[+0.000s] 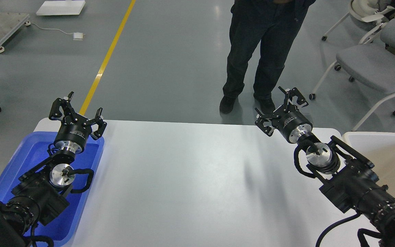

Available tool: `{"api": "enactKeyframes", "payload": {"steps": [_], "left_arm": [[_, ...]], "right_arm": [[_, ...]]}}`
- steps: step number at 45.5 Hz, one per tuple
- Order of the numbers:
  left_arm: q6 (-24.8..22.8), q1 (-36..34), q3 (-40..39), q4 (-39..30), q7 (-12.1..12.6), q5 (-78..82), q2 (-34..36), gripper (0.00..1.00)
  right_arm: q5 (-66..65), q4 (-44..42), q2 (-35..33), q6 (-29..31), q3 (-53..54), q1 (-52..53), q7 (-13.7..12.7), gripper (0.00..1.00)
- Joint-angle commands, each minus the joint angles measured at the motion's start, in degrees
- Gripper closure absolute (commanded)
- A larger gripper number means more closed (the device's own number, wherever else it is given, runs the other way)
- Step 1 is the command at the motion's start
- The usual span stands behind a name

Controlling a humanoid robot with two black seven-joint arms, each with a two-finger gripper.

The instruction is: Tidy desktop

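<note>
The desktop (183, 178) is a wide smooth white tabletop with rounded corners, and its visible surface is bare. My left gripper (77, 109) hovers over the far end of the blue tray (19, 161) at the table's left side, fingers spread open and holding nothing. My right gripper (281, 106) hangs above the far right corner of the desktop, also open and empty, pointing away toward the floor.
A cream-white bin (389, 154) sits at the right edge, partly behind my right arm. A person in dark clothes (255, 61) stands just beyond the table's far edge. Grey wheeled chairs (372, 65) stand at the far right. A yellow floor line (108, 58) runs away at the left.
</note>
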Motion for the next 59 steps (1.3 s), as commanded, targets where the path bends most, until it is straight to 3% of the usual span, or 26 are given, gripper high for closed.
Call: {"api": "enactKeyframes", "payload": {"steps": [1,44,59], "left_arm": [[0.0,0.1,-0.2,0.0,-0.1,0.0,-0.1,0.0],[0.0,0.0,-0.2,0.0,-0.4,0.0,0.0,0.0],[-0.1,0.0,-0.2,-0.1,-0.4,0.0,0.0,0.0]], "right_arm": [[0.0,-0.1,0.0,-0.1,-0.2,0.1,0.0,0.0],[-0.9,0.3,-1.5,-0.1,-1.5,0.0,-0.1,0.0],[-2.7,0.5,-5.0,0.1,-4.1,0.0,-0.1,0.0]]}}
